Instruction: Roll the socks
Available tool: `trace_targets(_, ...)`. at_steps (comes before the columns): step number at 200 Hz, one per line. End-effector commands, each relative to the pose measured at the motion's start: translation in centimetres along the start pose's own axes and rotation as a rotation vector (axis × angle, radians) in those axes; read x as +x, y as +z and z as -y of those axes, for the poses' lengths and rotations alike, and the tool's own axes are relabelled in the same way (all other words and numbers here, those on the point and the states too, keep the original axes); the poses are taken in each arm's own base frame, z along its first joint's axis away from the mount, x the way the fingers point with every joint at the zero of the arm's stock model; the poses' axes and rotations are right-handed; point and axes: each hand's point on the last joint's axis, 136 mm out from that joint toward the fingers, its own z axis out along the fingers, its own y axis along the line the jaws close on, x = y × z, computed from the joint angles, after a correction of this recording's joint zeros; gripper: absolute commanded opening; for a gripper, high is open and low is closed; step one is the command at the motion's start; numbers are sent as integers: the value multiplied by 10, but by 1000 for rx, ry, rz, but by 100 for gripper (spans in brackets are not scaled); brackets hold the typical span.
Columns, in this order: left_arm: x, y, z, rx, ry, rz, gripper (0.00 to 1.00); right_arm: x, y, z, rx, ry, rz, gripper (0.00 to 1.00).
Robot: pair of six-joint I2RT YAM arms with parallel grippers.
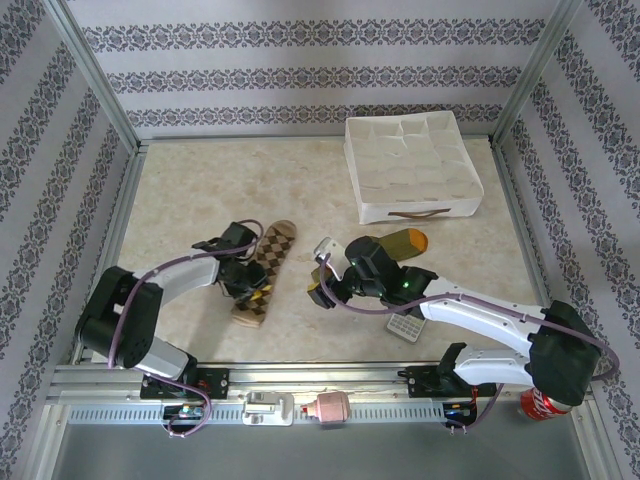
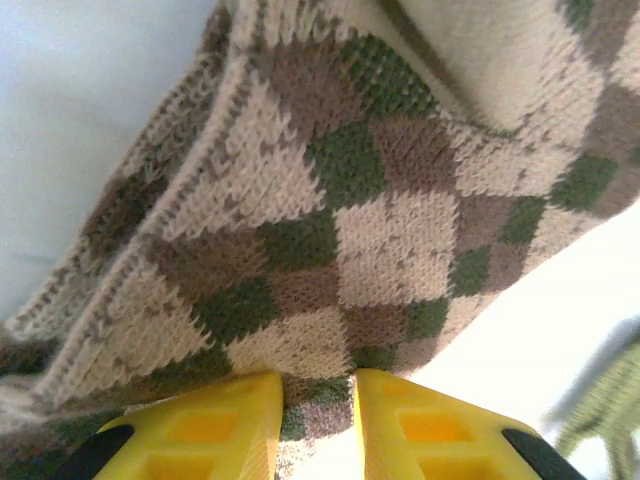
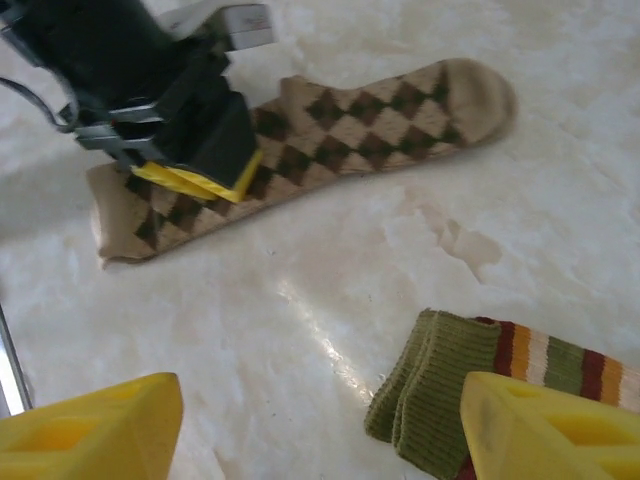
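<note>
Yellow fingers (image 2: 210, 425) of my left gripper (image 2: 317, 390) sit part open over the argyle sock (image 2: 340, 230) near its cuff, I judge to start rolling, while my right gripper (image 3: 320, 405) hangs wide by the green sock (image 3: 435, 375).

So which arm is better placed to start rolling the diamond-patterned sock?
Left. The left tool is part open over the argyle sock; the right tool hangs open near the olive striped sock.

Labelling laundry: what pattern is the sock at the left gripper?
The sock has tan-and-brown argyle diamonds, clearest in the right wrist view.
</note>
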Motion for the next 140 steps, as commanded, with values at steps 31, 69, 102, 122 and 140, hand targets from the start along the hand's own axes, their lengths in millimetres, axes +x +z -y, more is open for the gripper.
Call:
trace_targets(31, 11, 8, 51, 84, -74, -3, 25, 19, 15, -42, -144, -325, -6, 79)
trace_targets(69, -8, -45, 65, 216, -149, 91, 32, 32, 36, -74, -156, -514, -57, 71)
trace_targets(102, -27, -85, 16, 185, -209, 141, 32, 33, 64, -97, -166, -594, -98, 63)
trace_targets(122, -29, -100, -19, 162, -246, 151, 32, 37, 87, -105, -139, -632, -127, 58)
trace_targets(140, -21, -107, -37, 148, -262, 150, 32, 35, 104, -105, -109, -625, -133, 55)
